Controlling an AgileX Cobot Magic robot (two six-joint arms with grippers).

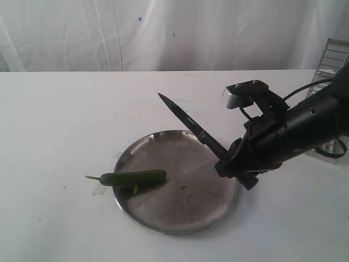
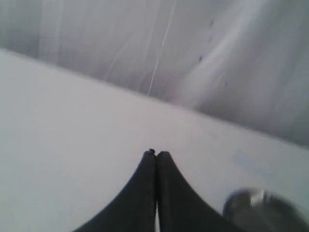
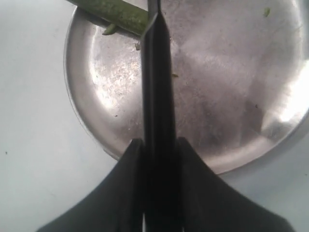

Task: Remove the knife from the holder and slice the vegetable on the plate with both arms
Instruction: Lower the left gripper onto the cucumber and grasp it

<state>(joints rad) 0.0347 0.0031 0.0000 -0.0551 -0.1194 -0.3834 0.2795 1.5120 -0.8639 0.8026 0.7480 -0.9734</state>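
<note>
- On the white table [image 1: 54,136], the plate [image 1: 185,204] sits near the middle. The vegetable [image 1: 133,178] lies across its left rim, body on the metal and thin stem tip out over the table. A small green scrap lies against it.
- Over the plate's right side, the right pincer [image 1: 229,164] is clamped on the black handle of the knife [image 1: 191,123]. The dark blade slants up toward the back, its point in the air and clear of the plate; this looks like a carrying pose, not a cutting one.
- In the right wrist view the knife [image 3: 157,96] runs straight out between the jaws toward the vegetable [image 3: 113,10], so the arm seems to be lining up the cut.
- The holder [image 1: 331,54] stands at the far right edge, well apart from the plate. With the knife out of it, that first step looks done.
- The left pincer [image 2: 155,155] has its jaws pressed together on nothing. It hangs over bare table with the plate [image 2: 256,205] just in a corner of its view.
- Slicing with both arms probably needs that pincer to open and steady the pod, which could roll on the slick rim.
</note>
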